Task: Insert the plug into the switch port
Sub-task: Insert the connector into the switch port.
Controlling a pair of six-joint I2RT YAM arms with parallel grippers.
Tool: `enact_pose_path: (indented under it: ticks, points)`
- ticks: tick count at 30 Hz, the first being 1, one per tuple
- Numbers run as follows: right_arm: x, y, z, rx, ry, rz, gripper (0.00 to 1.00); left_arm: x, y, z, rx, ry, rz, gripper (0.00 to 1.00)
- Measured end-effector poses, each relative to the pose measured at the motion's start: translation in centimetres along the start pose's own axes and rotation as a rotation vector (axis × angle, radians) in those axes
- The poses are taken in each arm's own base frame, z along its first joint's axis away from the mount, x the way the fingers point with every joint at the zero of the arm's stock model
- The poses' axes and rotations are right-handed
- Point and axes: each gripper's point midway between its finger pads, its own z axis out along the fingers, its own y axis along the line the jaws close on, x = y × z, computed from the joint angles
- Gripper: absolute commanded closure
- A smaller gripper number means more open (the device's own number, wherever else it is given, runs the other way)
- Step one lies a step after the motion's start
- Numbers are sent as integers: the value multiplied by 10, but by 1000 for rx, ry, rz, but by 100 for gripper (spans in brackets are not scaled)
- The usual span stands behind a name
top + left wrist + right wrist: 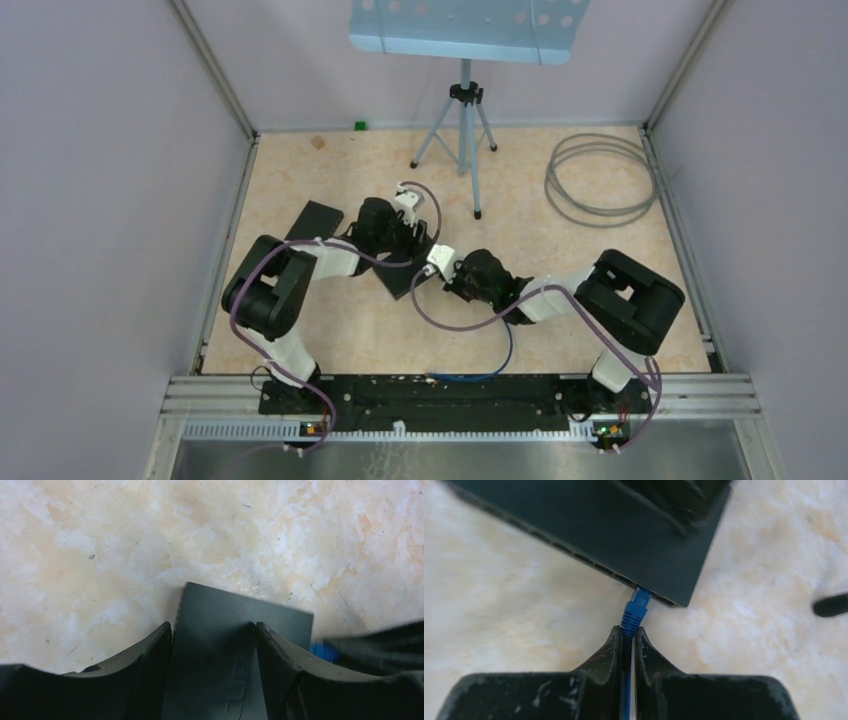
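While the left jaws point(214, 680) sit spread with a finger on top of the switch point(240, 625), steadying it on the bench point(330, 330), the right jaws point(628, 647), pinching the cable, hold the plug point(636, 607) with its tip at a port, its long axis pointing straight in.

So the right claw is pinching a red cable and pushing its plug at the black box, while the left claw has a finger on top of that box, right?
Nearly: the cable is blue, not red. The right wrist view shows the right gripper shut on the blue cable, its plug at a port of the black switch. The left gripper does have a finger on top of the switch.
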Motion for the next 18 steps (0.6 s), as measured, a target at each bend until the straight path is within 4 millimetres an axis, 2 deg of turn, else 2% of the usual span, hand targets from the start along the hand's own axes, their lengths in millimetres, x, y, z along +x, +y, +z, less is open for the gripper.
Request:
enact_pose_path:
  ticks: [4, 8, 13, 18]
  points:
    - [-9, 40, -6, -84, -35, -2, 100, 1, -8, 1, 36, 3, 23, 37]
    - [-15, 66, -10, -156, -70, 8, 100, 3, -31, 4, 103, 13, 46, 28]
    - [-13, 69, -12, -160, -90, 51, 100, 3, -43, 4, 140, 12, 41, 16]
    - [-9, 67, -15, -160, -96, 96, 100, 3, -44, -10, 132, 14, 8, 2]
